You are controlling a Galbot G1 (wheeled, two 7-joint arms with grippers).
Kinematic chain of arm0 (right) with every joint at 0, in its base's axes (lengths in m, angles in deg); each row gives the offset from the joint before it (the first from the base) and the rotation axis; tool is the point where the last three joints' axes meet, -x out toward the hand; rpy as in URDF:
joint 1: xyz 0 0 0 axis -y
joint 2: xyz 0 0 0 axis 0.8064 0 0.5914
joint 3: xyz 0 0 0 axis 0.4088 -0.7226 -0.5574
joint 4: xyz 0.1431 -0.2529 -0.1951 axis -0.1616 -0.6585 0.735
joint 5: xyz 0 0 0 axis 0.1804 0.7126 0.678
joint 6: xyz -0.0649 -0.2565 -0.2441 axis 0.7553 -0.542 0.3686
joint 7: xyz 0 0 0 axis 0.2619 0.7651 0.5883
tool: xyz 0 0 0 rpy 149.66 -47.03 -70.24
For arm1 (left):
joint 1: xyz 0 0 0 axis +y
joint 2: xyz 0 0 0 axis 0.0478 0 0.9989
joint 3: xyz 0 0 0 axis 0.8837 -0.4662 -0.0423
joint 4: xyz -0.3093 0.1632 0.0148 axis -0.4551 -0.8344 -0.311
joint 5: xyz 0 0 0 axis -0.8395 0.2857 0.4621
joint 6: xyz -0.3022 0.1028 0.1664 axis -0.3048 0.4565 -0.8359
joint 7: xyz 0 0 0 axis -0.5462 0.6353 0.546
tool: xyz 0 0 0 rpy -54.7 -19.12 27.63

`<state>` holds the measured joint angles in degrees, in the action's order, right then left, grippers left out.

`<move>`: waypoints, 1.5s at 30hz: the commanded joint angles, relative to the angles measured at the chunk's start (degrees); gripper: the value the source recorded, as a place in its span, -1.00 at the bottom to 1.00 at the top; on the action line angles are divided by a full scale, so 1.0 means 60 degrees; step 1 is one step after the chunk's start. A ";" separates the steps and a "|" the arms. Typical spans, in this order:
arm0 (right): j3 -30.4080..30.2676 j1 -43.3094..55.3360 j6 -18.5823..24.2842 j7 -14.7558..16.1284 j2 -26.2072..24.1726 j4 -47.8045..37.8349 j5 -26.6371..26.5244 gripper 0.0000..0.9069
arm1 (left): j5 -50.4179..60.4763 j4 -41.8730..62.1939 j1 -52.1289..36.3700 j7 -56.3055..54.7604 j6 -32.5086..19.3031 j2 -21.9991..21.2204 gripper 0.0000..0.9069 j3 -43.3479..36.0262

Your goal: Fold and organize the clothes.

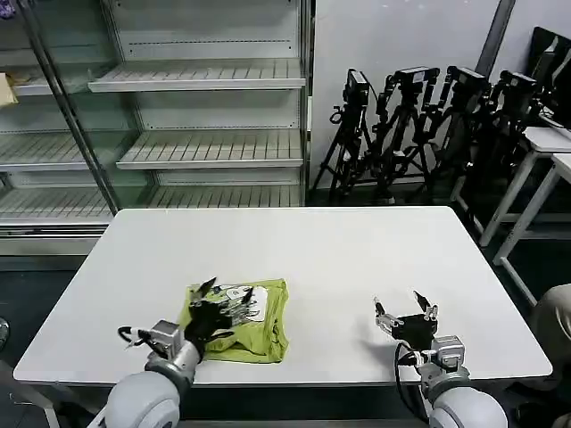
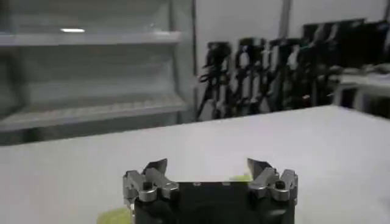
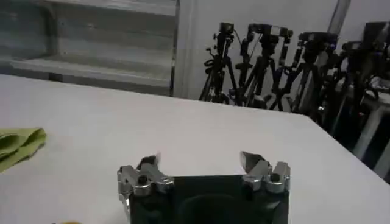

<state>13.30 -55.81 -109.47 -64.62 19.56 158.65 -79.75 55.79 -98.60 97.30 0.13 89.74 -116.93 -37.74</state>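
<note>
The clothes are one lime-green T-shirt (image 1: 259, 325), folded into a small square bundle with a white label patch on top, lying near the front left of the white table (image 1: 357, 259). My left gripper (image 1: 217, 301) hovers open well above the bundle's near left part, with nothing between its fingers. From the left wrist view that gripper (image 2: 208, 164) stands wide open, and slivers of green cloth (image 2: 116, 215) show beside it. My right gripper (image 1: 406, 307) rests open over bare table at the front right. In the right wrist view the right gripper (image 3: 200, 159) is open and a corner of the T-shirt (image 3: 21, 145) lies off to one side.
Behind the table stand metal shelving racks (image 1: 205, 107) and a row of black camera tripods (image 1: 419, 125). Another white table (image 1: 544, 152) sits at the far right. Bare tabletop stretches between and beyond the two grippers.
</note>
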 commanded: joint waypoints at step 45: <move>-0.0211 -0.0076 0.0156 0.0037 -0.0039 -0.0069 0.0040 1.00 | -0.2470 0.1854 0.1561 0.1302 -0.0459 -0.1327 -0.98 0.2167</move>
<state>11.90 -56.18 -108.59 -64.39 19.38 158.21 -79.52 41.02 -89.00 106.44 5.36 87.78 -124.31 -24.55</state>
